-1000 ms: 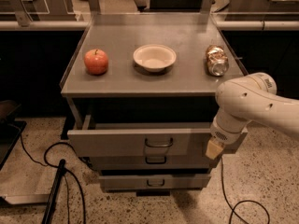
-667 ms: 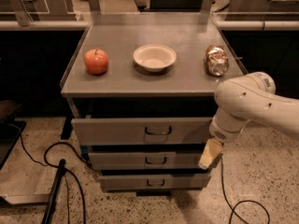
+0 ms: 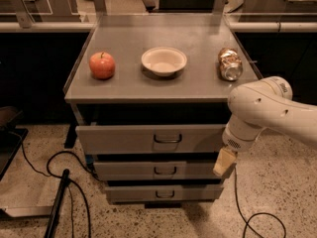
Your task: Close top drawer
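Claw (image 3: 224, 162) hangs beside right end of top drawer (image 3: 124, 139).

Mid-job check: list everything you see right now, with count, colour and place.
cabinet: one, grey, centre of view
top drawer: one, grey, under the cabinet top, standing out ahead of the two below
lower drawers: two, grey, stacked beneath the top drawer
apple: one, red, left on the cabinet top
bowl: one, cream, middle of the cabinet top, upright
can: one, silvery brown, right on the cabinet top, lying on its side
cables: at least two, black, on the speckled floor left and right of the cabinet
rod: one, black, on the floor at lower left
arm: one, white, coming in from the right
gripper: one, pale, before the drawers' right end, just below the top drawer's right corner
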You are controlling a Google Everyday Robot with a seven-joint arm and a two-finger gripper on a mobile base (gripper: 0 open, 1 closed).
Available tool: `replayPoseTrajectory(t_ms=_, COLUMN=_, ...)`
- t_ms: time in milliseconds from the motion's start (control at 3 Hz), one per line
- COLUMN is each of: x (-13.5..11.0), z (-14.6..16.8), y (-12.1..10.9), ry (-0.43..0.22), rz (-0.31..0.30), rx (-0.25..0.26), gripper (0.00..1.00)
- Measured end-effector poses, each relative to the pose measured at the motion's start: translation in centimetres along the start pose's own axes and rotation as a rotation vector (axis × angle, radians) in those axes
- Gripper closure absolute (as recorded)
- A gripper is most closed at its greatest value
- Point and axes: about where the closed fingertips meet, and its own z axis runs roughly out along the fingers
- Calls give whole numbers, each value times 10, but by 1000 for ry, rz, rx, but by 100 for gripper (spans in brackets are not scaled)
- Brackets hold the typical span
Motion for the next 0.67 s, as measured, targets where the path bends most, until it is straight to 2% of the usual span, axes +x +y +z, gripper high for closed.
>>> replayPoseTrajectory(t_ms=667, x=0, z=0, y=0, ry=0, rz=0, rx=0, gripper=64)
